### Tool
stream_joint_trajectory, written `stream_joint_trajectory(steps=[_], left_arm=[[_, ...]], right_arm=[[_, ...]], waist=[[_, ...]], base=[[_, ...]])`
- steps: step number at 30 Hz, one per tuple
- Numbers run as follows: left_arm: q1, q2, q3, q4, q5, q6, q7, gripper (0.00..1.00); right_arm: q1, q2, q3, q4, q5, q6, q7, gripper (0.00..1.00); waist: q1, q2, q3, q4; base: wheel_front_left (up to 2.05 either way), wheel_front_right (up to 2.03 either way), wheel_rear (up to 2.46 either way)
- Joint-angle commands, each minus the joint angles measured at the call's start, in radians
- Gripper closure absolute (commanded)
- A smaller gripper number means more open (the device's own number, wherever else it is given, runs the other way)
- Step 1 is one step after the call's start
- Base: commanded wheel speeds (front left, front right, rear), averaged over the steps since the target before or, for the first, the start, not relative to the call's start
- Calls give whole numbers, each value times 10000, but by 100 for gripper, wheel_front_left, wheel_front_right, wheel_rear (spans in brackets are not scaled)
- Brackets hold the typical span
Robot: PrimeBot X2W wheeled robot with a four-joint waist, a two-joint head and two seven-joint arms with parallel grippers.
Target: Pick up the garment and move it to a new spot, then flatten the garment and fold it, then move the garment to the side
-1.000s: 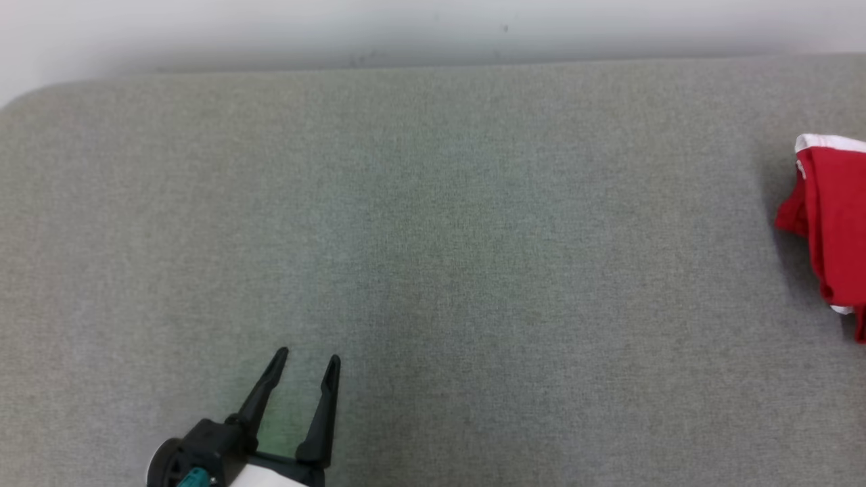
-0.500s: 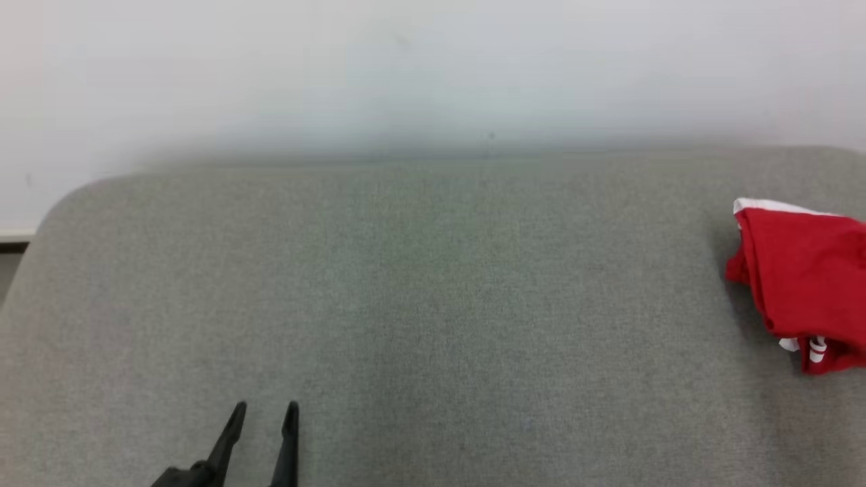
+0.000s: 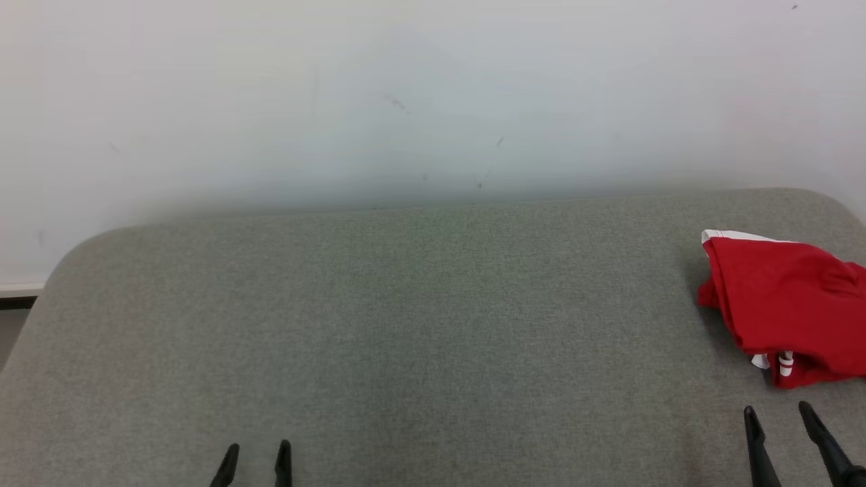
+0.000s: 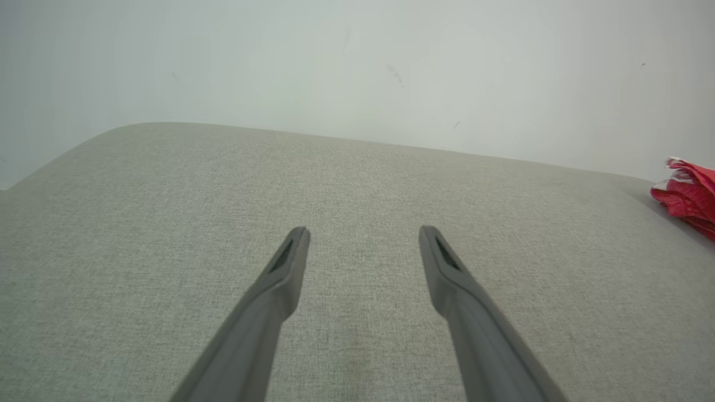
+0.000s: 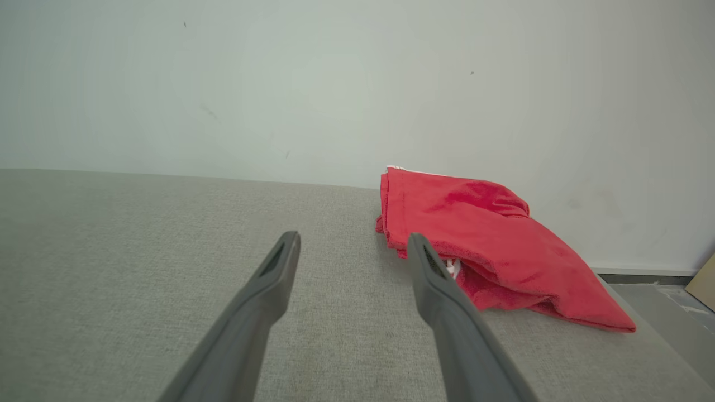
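I have both arms low at the near edge of the grey padded table [image 3: 406,325], and both are empty: the left gripper [image 3: 257,452] has its jaws spread wide over bare fabric, and the right gripper [image 3: 776,412] is likewise released, fingers apart and holding nothing. The red garment [image 3: 785,311] lies in a loose, bunched stack at the far right end of the table, near its rounded corner and just beyond the right gripper's tips, with a strip of white trim [image 3: 734,236] showing along its back edge. My worry is that corner. In the right wrist view the cloth reaches close to the table's rim with the floor [image 5: 665,304] just past it, so a finger that slides in low and pushes instead of pinching could shove the pile over the side. The layers look slack, so I judge that a shallow pinch might catch only the top fold and drag the rest open. The left arm sits well apart from the cloth and cannot help quickly.
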Motion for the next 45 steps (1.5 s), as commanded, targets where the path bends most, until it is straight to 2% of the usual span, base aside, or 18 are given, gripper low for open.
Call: stream_joint_trajectory(steps=[1,7,15,24,25,31,45], left_arm=[[174,34,-26,16,-68,31,-15,0],[346,35,21,-20,-182,234,-15,0],[374,33,-96,-14,-271,368,-15,0],[375,33,-165,-27,-263,292,-15,0],[384,32,-164,-42,-244,285,-16,100],[374,-51,-215,392,-379,290,43,100],[-127,-38,141,422,-2989,79,741,100]], right_arm=[[-8,14,99,190,-256,-6,-136,0],[-428,378,541,984,-262,-6,-277,0],[-656,468,738,1028,-190,-6,-285,0],[-623,560,767,970,-128,-6,-288,0],[-602,577,773,960,-118,-6,-286,100],[-357,660,850,1416,-109,0,-156,100],[-632,774,524,1251,2515,0,534,100]], waist=[[1,0,-70,-79],[1,0,-159,-153],[1,0,-203,113],[1,0,-200,221],[1,0,-192,218],[1,0,-193,229],[1,0,-146,308]], base=[[0,0,0],[0,0,0],[0,0,0],[0,0,0],[0,0,0],[0,0,0],[0,0,0]])
